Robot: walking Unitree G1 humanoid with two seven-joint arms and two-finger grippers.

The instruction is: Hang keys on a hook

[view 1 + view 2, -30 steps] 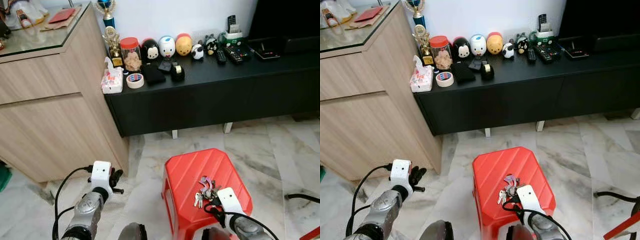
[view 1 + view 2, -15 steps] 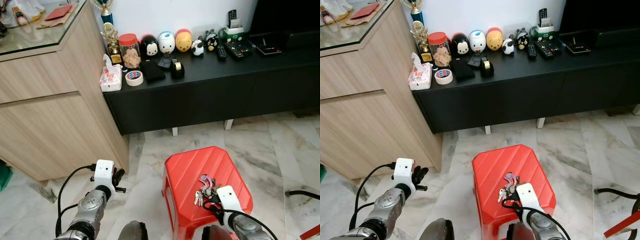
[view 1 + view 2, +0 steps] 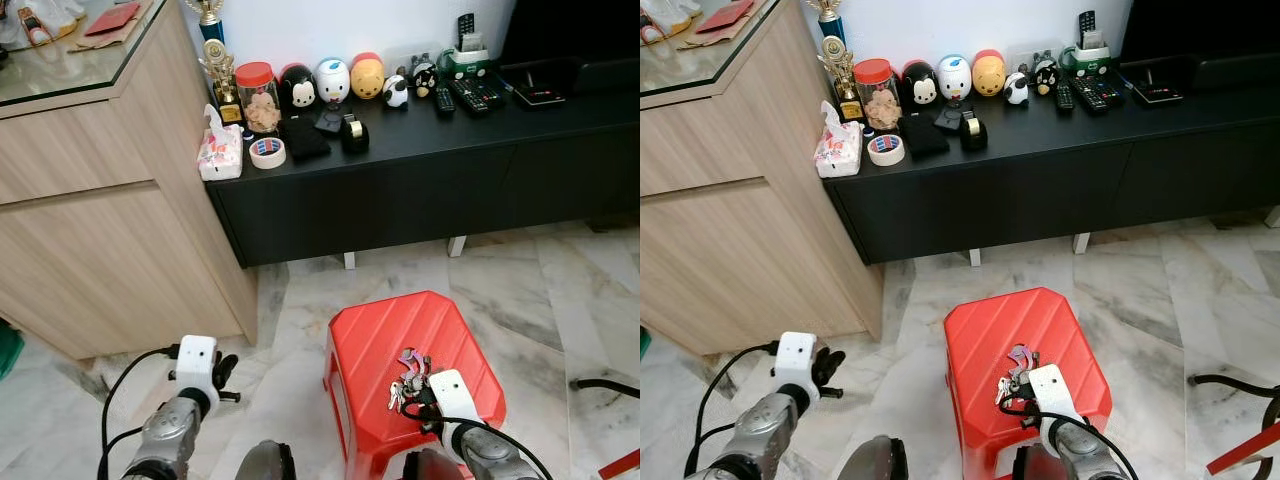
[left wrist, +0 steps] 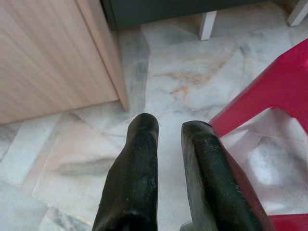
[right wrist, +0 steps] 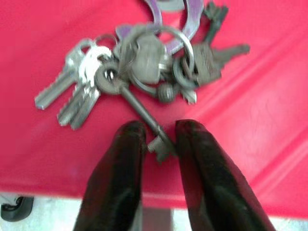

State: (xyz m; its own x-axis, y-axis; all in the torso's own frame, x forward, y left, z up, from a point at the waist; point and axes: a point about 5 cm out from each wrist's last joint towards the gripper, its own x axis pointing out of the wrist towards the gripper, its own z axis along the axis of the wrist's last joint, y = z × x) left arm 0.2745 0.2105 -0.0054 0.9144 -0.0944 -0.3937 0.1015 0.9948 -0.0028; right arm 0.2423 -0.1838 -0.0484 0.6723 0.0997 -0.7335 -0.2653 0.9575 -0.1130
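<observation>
Your right gripper sits narrow at the stool's near edge, fingers straddling the keys' long shank w/o pinching yet; left gripper idles narrow.

The left hand hangs over marble floor, its fingers slightly parted. A wooden cabinet lies at ten o'clock, a red stool at three.

Pale marble floor with grey veins. Far: white wall, long black low cabinet on short white legs. Left: light wood cabinet with glass top.
</observation>
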